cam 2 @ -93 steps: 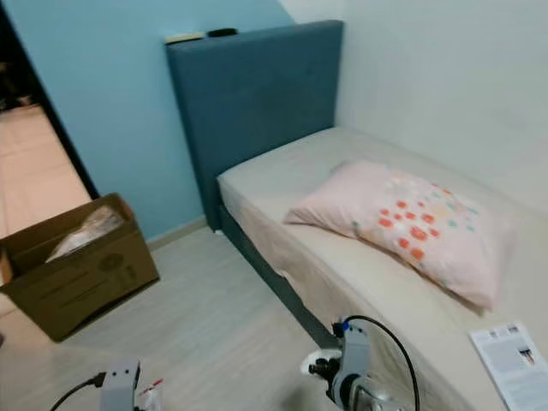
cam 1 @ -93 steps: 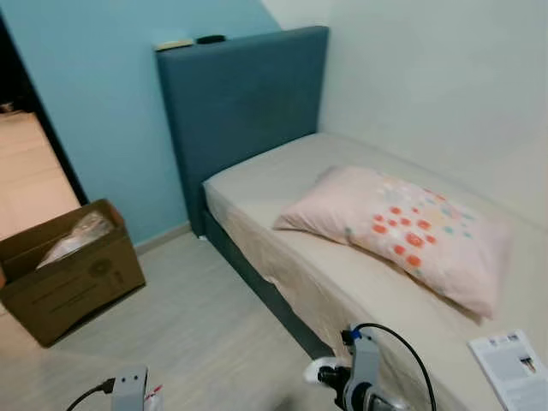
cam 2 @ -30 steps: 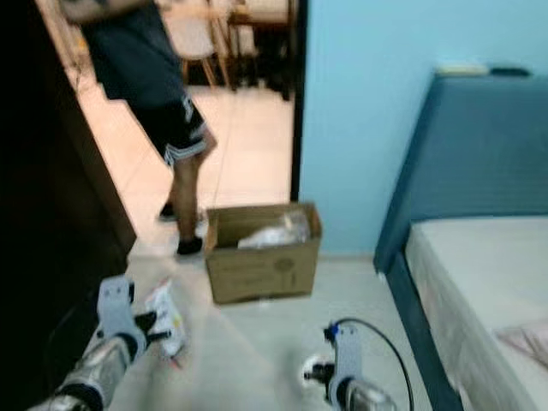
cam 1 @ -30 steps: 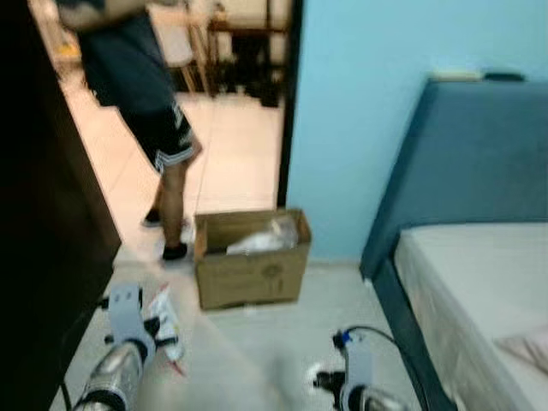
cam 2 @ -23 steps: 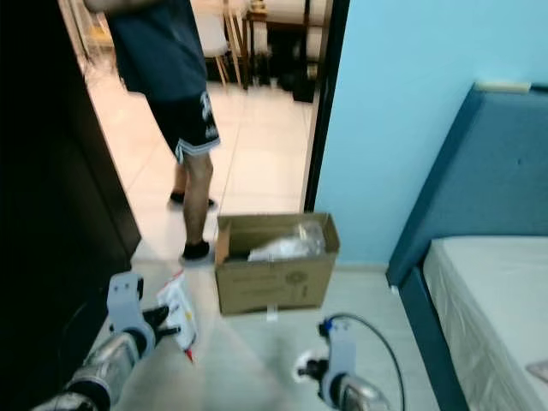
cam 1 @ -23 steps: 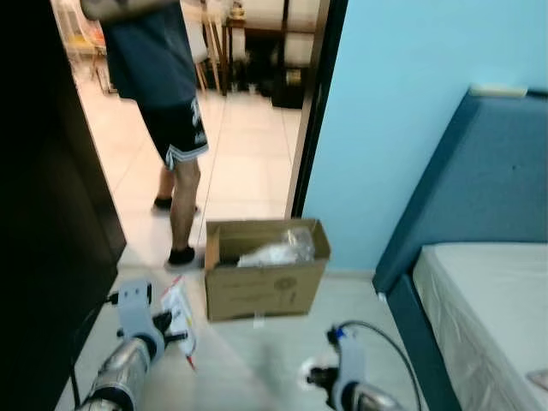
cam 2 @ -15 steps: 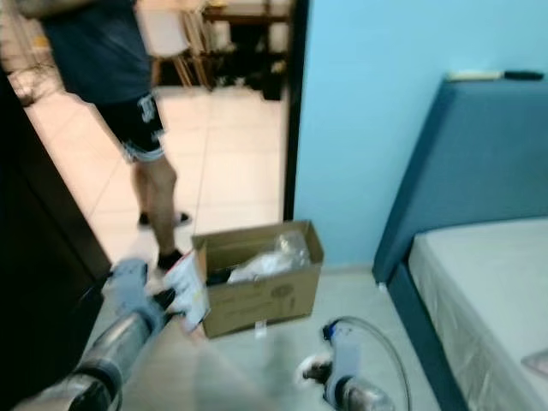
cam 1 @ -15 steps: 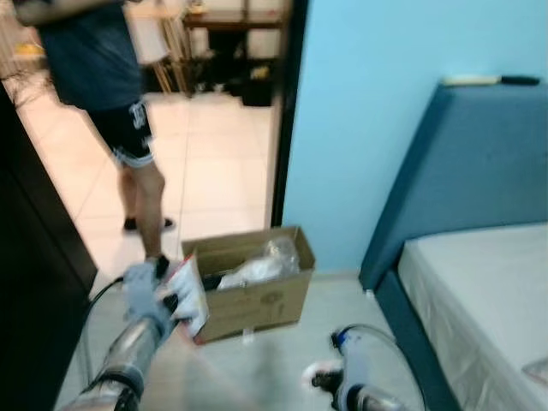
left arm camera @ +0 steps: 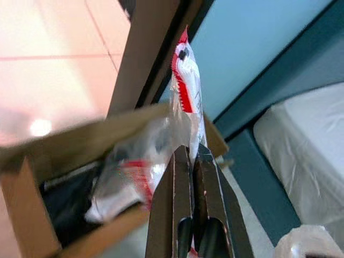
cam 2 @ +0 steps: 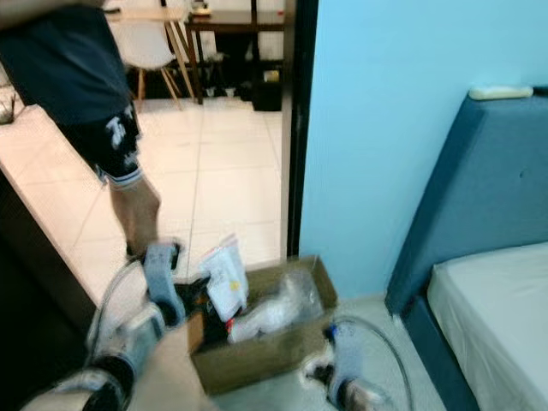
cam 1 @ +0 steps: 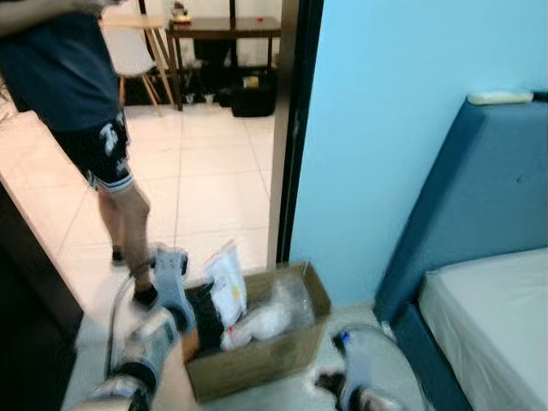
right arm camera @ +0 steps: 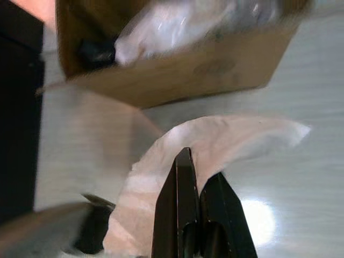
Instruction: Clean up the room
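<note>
Cardboard box [cam 1: 257,364] now sits close below the robot, nearer than half a second ago. Left end effector [cam 1: 205,312], clamped on a red-and-white snack wrapper [cam 1: 228,282], has risen over the box's open top. Right end effector [right arm camera: 200,207], beside the box, pinches a white tissue [right arm camera: 215,145]. Dropping both is probably next.

1. A person [cam 1: 81,103] in a dark shirt and dark shorts stands on the tiled floor [cam 1: 214,184] beyond the doorway.
2. A dark door frame [cam 1: 295,128] runs beside the light blue wall [cam 1: 385,128].
3. A blue headboard [cam 1: 479,197] stands against that wall, with a pale flat object [cam 1: 501,98] lying on its top edge.
4. The bed's mattress [cam 1: 492,317] shows at the lower right.
5. In the far room, a white chair [cam 2: 147,47] stands near a dark table [cam 1: 224,26].
</note>
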Robot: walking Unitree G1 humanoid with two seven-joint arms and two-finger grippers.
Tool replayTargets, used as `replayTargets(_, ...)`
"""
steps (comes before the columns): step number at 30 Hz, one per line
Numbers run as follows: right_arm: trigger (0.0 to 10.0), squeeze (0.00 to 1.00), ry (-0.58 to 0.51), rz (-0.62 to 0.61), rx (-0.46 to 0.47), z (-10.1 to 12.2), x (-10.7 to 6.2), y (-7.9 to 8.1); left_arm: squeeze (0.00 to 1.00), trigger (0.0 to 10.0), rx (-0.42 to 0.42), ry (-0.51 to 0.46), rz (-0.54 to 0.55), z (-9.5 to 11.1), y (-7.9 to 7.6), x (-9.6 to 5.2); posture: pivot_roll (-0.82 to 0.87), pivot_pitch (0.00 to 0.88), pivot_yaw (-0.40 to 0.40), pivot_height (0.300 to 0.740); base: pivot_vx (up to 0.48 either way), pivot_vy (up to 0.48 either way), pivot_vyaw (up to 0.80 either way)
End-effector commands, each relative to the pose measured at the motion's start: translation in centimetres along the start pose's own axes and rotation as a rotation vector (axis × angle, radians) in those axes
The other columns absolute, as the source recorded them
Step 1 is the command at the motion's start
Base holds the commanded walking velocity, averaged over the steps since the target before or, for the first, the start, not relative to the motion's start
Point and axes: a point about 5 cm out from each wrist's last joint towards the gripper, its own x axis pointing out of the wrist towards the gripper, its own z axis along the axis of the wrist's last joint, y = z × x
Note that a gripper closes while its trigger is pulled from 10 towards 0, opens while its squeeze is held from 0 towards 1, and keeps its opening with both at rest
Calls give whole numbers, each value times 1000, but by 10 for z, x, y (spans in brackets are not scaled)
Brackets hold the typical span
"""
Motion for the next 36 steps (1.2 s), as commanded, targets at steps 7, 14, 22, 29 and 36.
replayTargets(7, 10000, 0, -27, -26, 33, 17, 5, 4, 0, 10000, 13, 31, 43, 0, 6, -1, -61, 0, -35, 733, 244, 0, 0)
replayTargets(14, 10000, 0, -115, -38, -8, 53, 7, 5, 0, 10000, -4, 125, -82, -18, -3, -5, -60, 0, -39, 708, 0, 0, 0)
replayTargets(22, 10000, 0, -203, -32, -109, 93, 9, 14, 0, 10000, 37, 204, -213, -33, -13, -11, -60, 0, -45, 678, 0, 0, 0)
replayTargets(29, 10000, 0, -213, -12, -182, 105, 11, 25, 0, 10000, 76, 187, -99, -30, -4, -11, -60, 0, -48, 658, 0, 0, 0)
replayTargets(36, 10000, 0, -225, 6, -195, 109, 12, 32, 0, 10000, 78, 155, -38, -23, 2, -11, -55, 35, -42, 638, 0, 0, 0)
